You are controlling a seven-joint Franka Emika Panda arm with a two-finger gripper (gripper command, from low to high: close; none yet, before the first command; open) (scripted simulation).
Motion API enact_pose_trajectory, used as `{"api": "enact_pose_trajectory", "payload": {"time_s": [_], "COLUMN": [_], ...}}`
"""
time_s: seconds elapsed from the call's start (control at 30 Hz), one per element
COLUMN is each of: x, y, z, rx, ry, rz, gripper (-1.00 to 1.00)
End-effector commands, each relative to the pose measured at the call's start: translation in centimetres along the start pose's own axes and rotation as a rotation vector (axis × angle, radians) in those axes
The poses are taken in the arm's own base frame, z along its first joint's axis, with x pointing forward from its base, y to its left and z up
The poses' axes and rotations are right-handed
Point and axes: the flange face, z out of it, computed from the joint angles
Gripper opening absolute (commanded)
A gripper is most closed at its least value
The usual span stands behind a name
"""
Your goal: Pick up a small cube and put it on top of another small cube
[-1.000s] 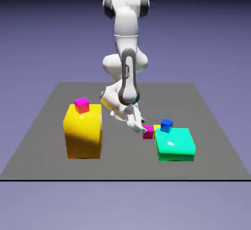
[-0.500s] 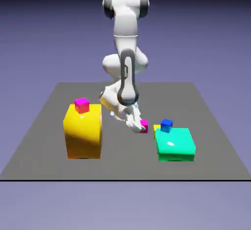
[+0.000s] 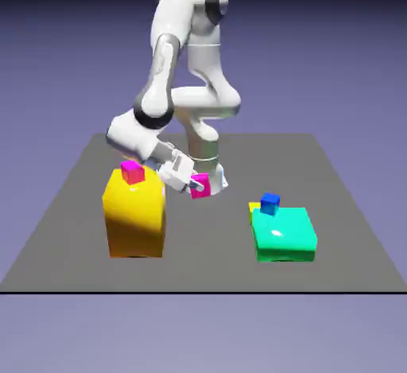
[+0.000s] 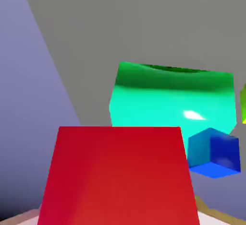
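Observation:
My gripper (image 3: 196, 185) is shut on a small magenta-pink cube (image 3: 200, 186) and holds it in the air, above the table and just to the right of the big yellow block (image 3: 134, 214) in the exterior view. A second small magenta-pink cube (image 3: 133, 172) rests on top of that yellow block, up and to the left of the held one. In the hand view the held cube (image 4: 120, 173) fills the lower middle, looks red and hides my fingertips.
A flat green block (image 3: 284, 234) lies on the exterior view's right with a tiny blue cube (image 3: 270, 203) on its far corner and a tiny yellow cube (image 3: 253, 207) beside it. The hand view shows the green block (image 4: 173, 97) and blue cube (image 4: 215, 153) beyond the held cube.
My gripper closed on the pink cube beside the green block, lifted it off the table and carried it toward the exterior view's left, close to the yellow block. The arm swung left too.

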Motion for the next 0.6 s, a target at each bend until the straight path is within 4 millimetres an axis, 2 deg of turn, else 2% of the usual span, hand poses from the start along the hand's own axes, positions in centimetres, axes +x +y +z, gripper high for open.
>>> {"api": "enact_pose_trajectory", "payload": {"time_s": [0.0, 0.1, 0.23, 0.27, 0.3, 0.43, 0.47, 0.5, 0.53, 0.57], "x": [-0.1, 0.2, 2.2, 3.5, 3.5, 5.6, 5.7, 5.7, 5.7, 5.1], "y": [-0.1, 0.6, 3.1, 3.0, 3.0, 1.7, 1.6, 1.6, 1.6, 1.9], "z": [-2.4, -9.6, -18.9, -19.3, -19.3, -13.6, -13.3, -13.3, -13.3, -14.7], "rx": [0.009, 0.044, 0.105, 0.113, 0.113, 0.113, 0.113, 0.113, 0.113, 0.113], "ry": [0.012, 0.053, 0.129, 0.155, 0.155, 0.155, 0.155, 0.155, 0.155, 0.154], "rz": [0.009, 0.053, 0.162, 0.193, 0.193, 0.193, 0.193, 0.193, 0.193, 0.192], "gripper": [-1.00, -1.00, -1.00, -1.00, -1.00, -1.00, -1.00, 1.00, 1.00, 1.00]}}
